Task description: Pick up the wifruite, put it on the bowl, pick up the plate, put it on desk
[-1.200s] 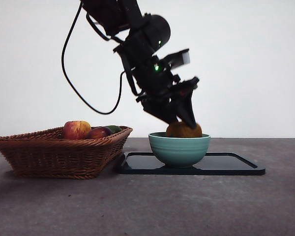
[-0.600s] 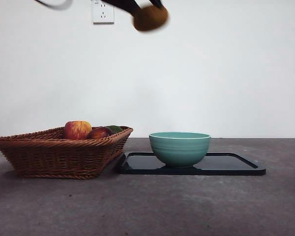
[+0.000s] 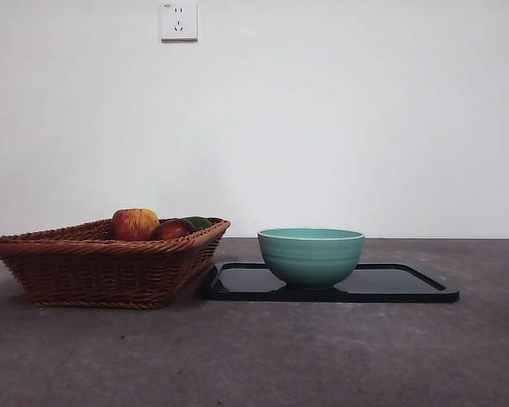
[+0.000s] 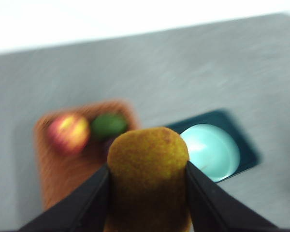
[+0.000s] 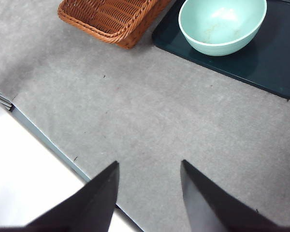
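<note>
Both tools are high off the counter (image 3: 254,356): left tool (image 4: 147,193) clenched on the wifruite (image 4: 148,169), seemingly above basket (image 3: 102,263) and bowl (image 3: 310,254); right tool (image 5: 150,193) spread, grasping nothing.

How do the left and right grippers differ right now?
The left gripper is shut on the brown fruit; the right gripper is open and holds nothing.
The left gripper hangs high above the basket and the bowl, out of the front view; the right gripper hangs over bare desk, beside the tray.
Both have two black jaws.
</note>
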Motion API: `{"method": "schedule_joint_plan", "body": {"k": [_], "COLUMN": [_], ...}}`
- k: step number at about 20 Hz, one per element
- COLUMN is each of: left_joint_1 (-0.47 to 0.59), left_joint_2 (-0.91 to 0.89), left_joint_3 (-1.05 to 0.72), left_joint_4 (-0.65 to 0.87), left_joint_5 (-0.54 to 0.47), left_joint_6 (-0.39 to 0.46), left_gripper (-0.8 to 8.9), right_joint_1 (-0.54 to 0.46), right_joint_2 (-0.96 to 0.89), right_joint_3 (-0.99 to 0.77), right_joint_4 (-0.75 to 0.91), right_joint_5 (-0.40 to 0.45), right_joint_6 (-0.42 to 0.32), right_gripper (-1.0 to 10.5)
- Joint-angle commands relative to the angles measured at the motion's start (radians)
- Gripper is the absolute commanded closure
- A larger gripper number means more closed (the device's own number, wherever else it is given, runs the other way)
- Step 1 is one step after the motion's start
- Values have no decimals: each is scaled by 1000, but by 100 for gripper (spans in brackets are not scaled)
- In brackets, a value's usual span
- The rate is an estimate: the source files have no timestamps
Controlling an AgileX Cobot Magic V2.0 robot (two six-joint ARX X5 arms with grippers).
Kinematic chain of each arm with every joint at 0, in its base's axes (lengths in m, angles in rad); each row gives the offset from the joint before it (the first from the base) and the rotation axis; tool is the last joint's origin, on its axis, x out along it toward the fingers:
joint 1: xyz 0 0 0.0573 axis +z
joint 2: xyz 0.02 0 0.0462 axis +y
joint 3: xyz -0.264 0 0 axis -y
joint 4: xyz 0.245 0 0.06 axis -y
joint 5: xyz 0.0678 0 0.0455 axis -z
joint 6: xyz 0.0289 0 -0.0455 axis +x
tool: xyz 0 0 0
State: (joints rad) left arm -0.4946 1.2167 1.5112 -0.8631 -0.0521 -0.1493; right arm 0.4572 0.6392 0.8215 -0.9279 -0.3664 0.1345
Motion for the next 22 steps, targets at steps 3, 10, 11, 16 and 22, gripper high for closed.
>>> {"method": "schedule_joint_plan", "body": {"k": [3, 10, 11, 16, 22], "left_joint_1": [6, 18, 21, 34, 58], "left_joint_2": [-32, 26, 47, 213, 353], "left_joint_3": [-190, -521, -540, -553, -553], "left_joint_4": [126, 416, 442, 563, 640], "left_joint_5": [-9, -87, -87, -113, -113], "left_joint_6": [-90, -224, -230, -212, -199], "left_gripper": [667, 667, 667, 667, 667], "right_joint_1": [5, 5, 5, 5, 5], "right_joint_2": [5, 5, 5, 5, 5], "right_joint_3": [8, 8, 8, 8, 8], "right_joint_4": [8, 7, 7, 6, 6], "right_joint_5": [0, -1, -1, -1, -1], "right_joint_6": [-12, -12, -12, -11, -11], "right_gripper": [743, 743, 743, 743, 743]}}
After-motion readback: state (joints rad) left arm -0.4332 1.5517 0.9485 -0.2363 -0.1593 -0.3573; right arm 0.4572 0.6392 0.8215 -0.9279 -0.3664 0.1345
